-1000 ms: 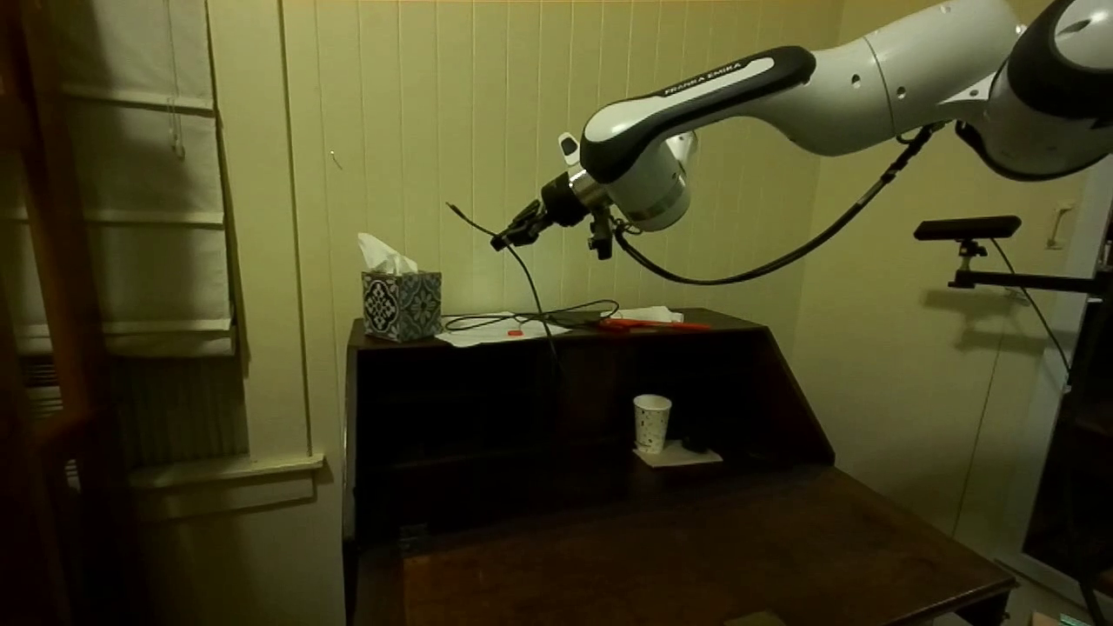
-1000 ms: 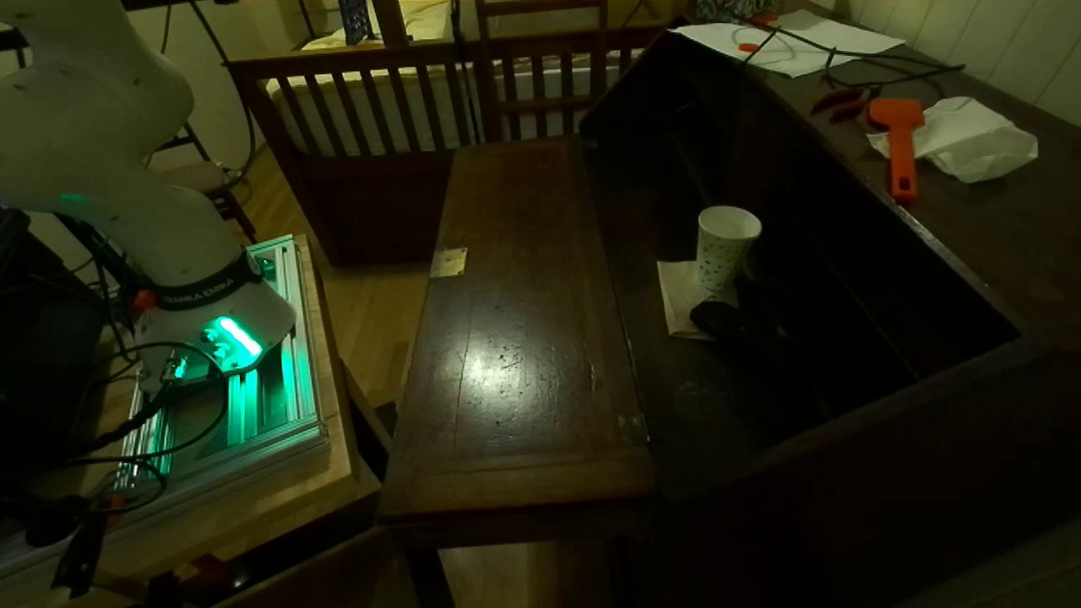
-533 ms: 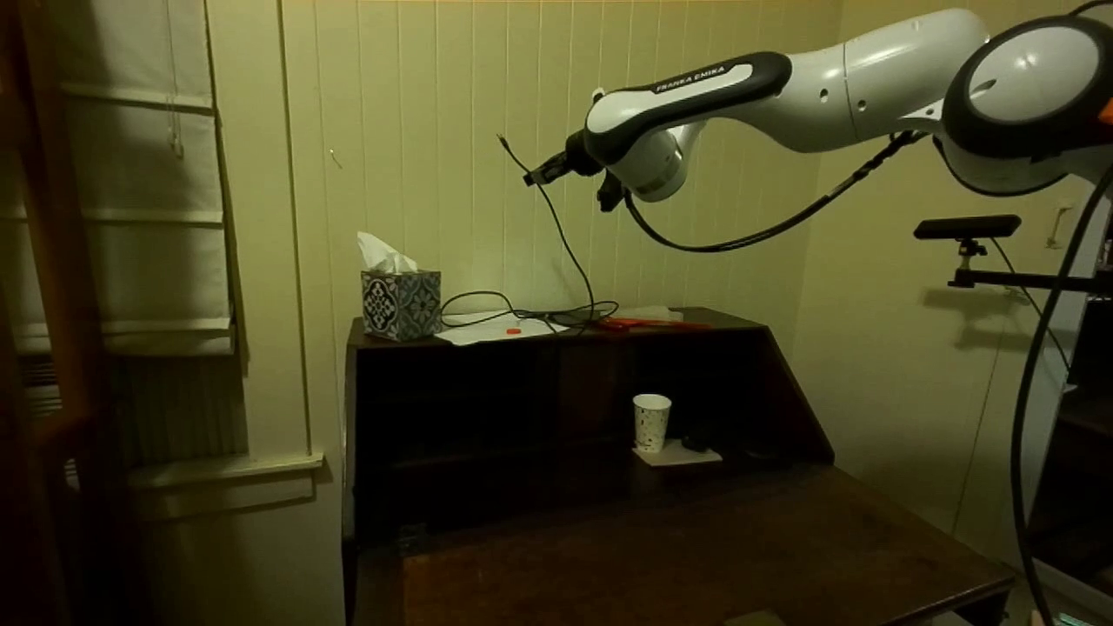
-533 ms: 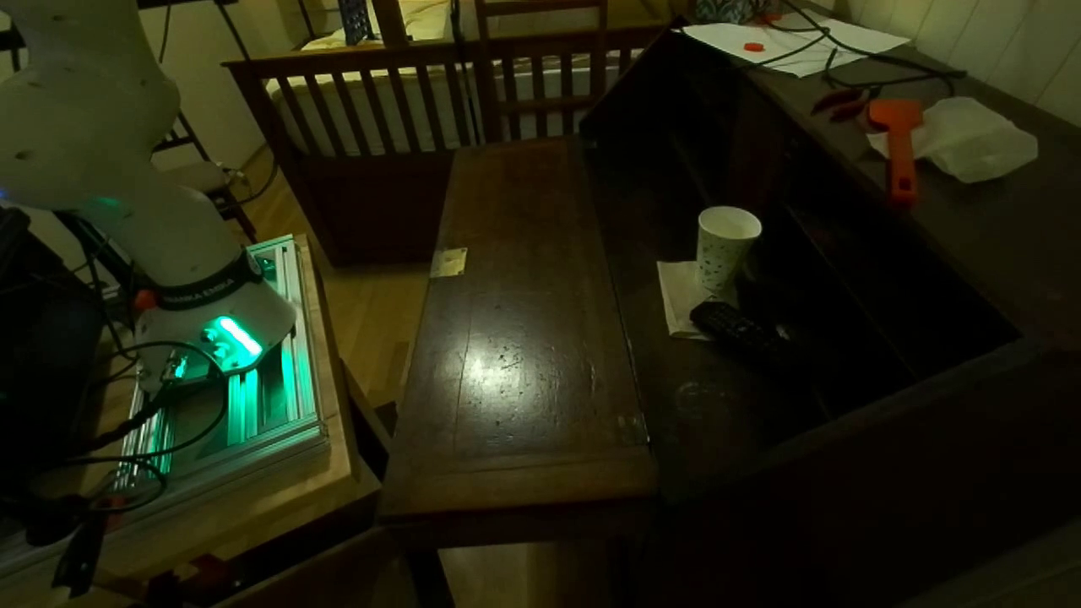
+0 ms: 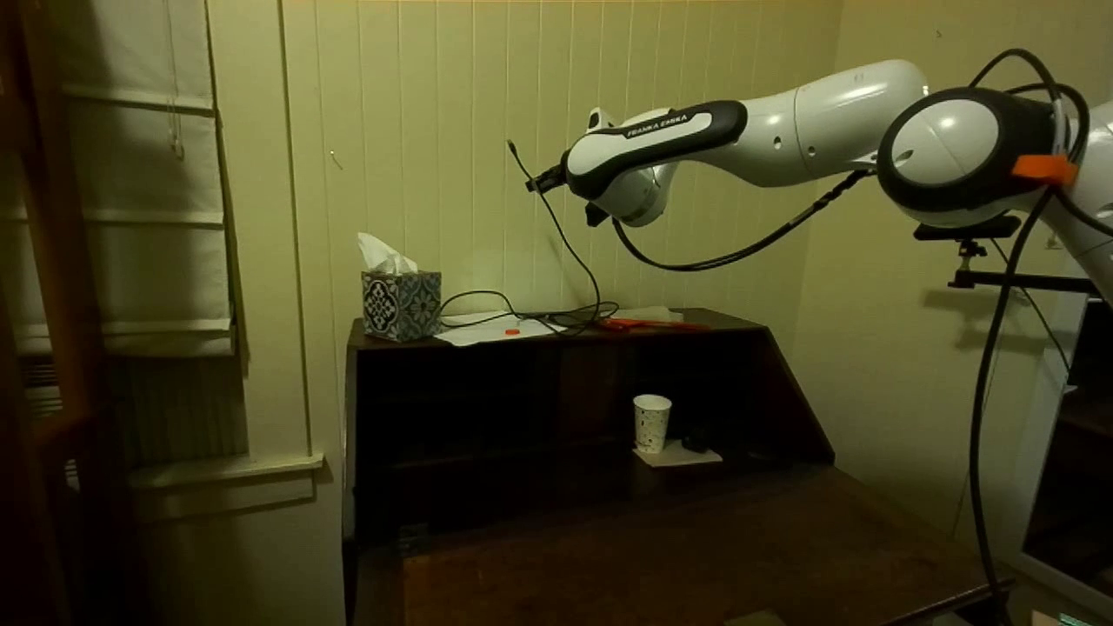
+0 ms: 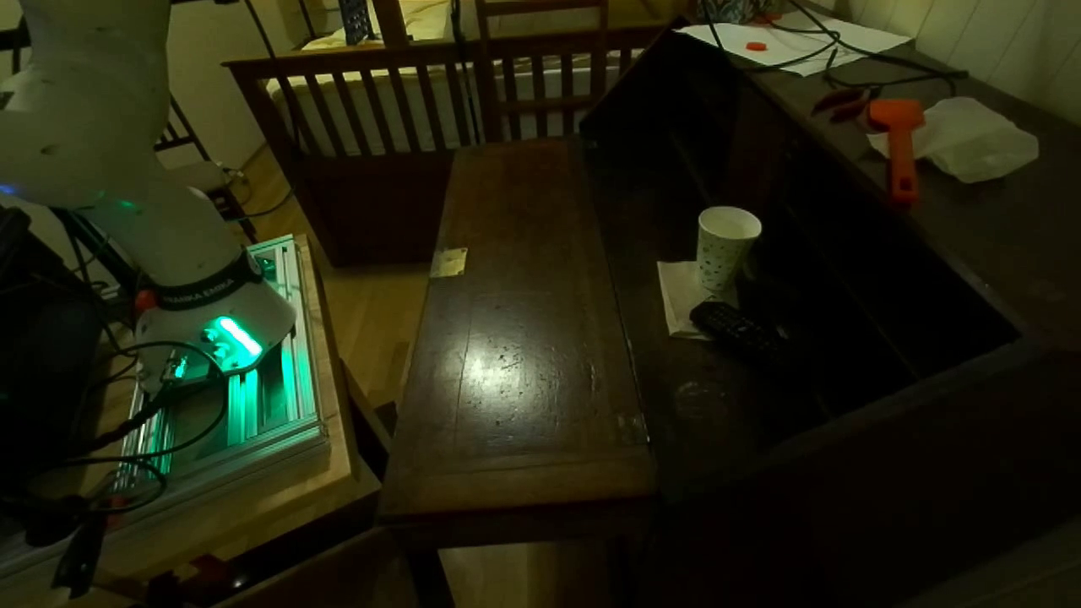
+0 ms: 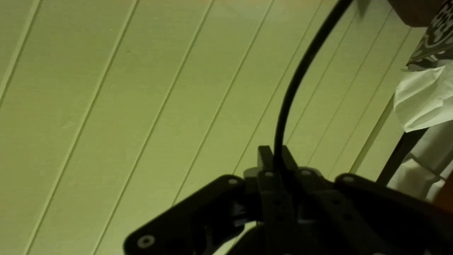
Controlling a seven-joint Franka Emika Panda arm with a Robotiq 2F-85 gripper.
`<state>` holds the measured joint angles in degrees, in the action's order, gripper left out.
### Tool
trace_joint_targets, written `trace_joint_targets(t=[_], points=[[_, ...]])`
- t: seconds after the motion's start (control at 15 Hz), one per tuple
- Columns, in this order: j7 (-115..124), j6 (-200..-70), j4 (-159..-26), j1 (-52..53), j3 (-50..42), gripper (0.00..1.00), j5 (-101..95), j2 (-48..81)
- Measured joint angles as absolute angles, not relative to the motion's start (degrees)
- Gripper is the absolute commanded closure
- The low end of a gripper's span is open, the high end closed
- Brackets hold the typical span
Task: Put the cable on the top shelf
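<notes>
- Hand [image 7: 277,156] pinches the cable [image 7: 291,92], tips together, higher than the tissue box [image 5: 402,306].
- Loops rest on the top shelf [image 5: 730,322] beside the box, perhaps touching.
- Sideways pulling could sweep them off.

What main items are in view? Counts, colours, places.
cable: 1, black, gripper to top shelf
tissue box: 1, grey patterned, top shelf
paper: 1, white, top shelf
small piece: at least 1, red, on paper
hand tool: 1, red, top shelf
scraper: 1, orange, top shelf
crumpled sheet: 1, white, by scraper
cup: 1, white, inside desk
napkin: 1, pale, under cup
remote: 1, black, beside cup
bed: 1, brown, background
blind: 1, pale, background
arm: 1, mostly white, beside desk
gripper: 1, black, shut on cable
</notes>
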<state>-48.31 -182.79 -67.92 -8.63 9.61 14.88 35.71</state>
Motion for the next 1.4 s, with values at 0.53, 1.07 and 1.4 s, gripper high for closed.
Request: trace_joint_targets(t=[0.53, 1.07, 1.4], points=[[-68.2, -183.7, -58.4, -18.0, 24.5, 0.99, 3.4, 48.4], [-100.2, -176.5, -45.2, -27.2, 53.0, 0.99, -15.2, 68.2], [-121.1, -170.9, -44.7, -31.0, 71.0, 0.99, -23.4, 75.8]])
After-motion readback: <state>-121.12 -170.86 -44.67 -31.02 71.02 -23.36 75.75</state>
